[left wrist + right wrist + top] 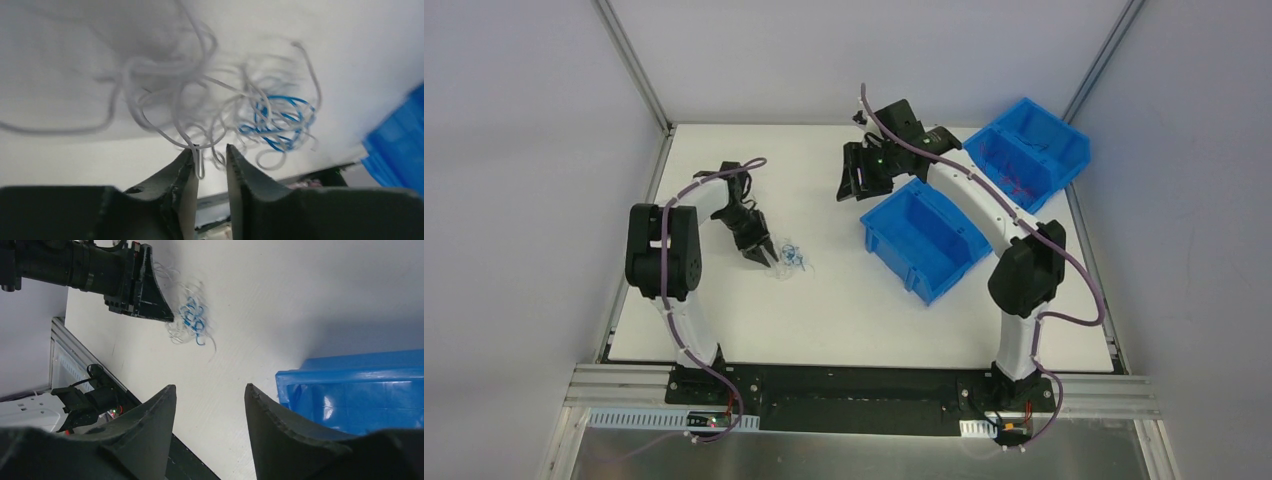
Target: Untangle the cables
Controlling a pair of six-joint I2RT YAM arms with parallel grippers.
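Note:
The cables (792, 256) are a small tangle of thin white and blue wires on the white table. In the left wrist view the white wires (200, 95) loop widely and the blue wires (280, 120) bunch at the right. My left gripper (766, 256) sits at the tangle's left edge, low over the table. Its jaws (212, 152) stand a little apart, and one white loop hangs against the inner face of the left finger (187, 165), unclamped. My right gripper (849, 182) is open and empty, well above and right of the tangle, which also shows in the right wrist view (192, 320).
A blue bin (924, 240) stands right of centre, close under my right arm; it also shows in the right wrist view (360, 390). A second blue bin (1027, 150) at the back right holds thin red wires. The table's front edge has a black rail (824, 385).

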